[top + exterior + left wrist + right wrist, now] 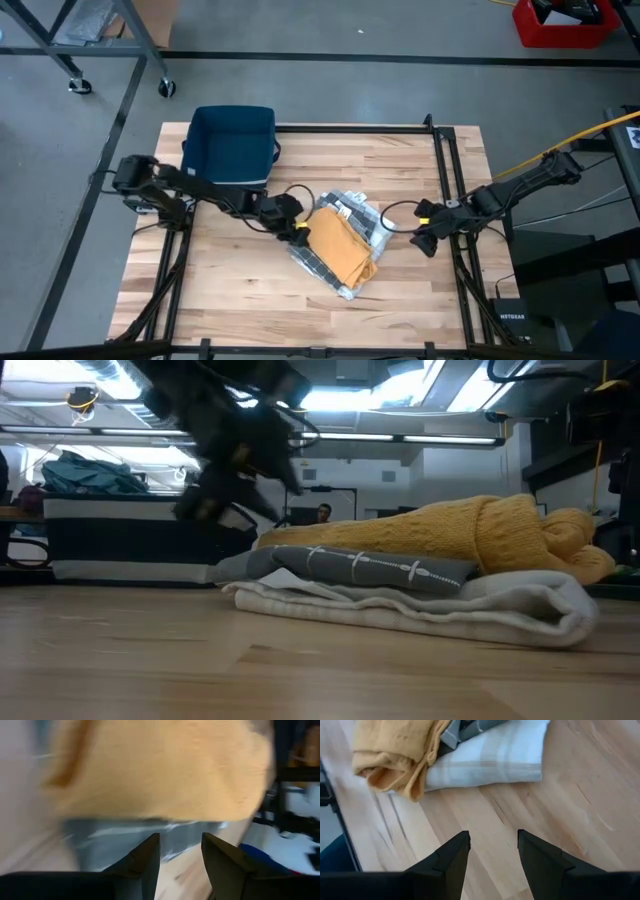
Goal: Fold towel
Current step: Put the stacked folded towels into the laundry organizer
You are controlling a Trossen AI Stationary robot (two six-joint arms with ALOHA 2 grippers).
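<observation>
Left wrist view blurs the yellow towel [160, 765]; both end effectors released, empty

Mustard-yellow towel [340, 247] on top. Grey cloth [375, 567] with thin white stitched lines beneath. White cloth [490, 761] with faint beige stripes lowest. Navy bin [231, 144]. Light wood-grain table [240, 290]. Red crate [563, 24].

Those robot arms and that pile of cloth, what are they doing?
It's a towel-folding job. A yellow towel lies on top of a stack of grey and white towels in the middle of the wooden table. The left gripper is right at the yellow towel's edge with its jaws open, holding nothing. The right gripper waits beside the pile, also open and empty. A dark blue bin sits at the back corner.
</observation>
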